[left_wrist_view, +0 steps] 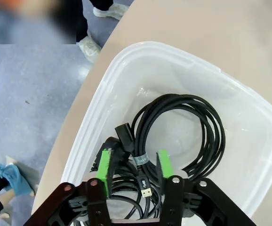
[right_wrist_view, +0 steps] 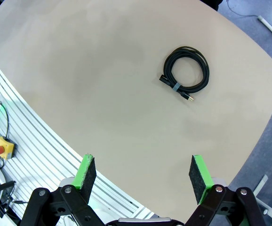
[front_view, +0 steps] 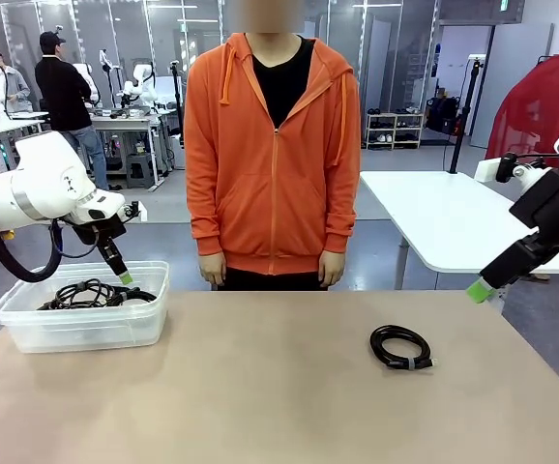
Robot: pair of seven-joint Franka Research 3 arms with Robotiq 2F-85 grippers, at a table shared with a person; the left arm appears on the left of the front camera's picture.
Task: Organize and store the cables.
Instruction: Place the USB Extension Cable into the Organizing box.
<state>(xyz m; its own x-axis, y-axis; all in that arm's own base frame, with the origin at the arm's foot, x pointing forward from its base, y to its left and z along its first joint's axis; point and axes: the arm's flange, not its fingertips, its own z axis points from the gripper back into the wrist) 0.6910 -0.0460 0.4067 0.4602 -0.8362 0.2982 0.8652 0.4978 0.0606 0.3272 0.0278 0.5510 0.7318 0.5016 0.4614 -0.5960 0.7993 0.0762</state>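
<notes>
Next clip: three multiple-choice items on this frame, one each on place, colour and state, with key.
1. Where does the banded cable coil lie? A) on the floor B) on the bare table, robot's right side C) on a shelf
2. What colour is the person's hoodie? A) blue B) orange C) grey
3. How is the right gripper? A) open, empty B) shut on a cable C) shut on a plug
Key: 1 B, it rests alone on the tabletop; 2 B, plainly orange; 3 A, its green pads stand wide apart, nothing between.
</notes>
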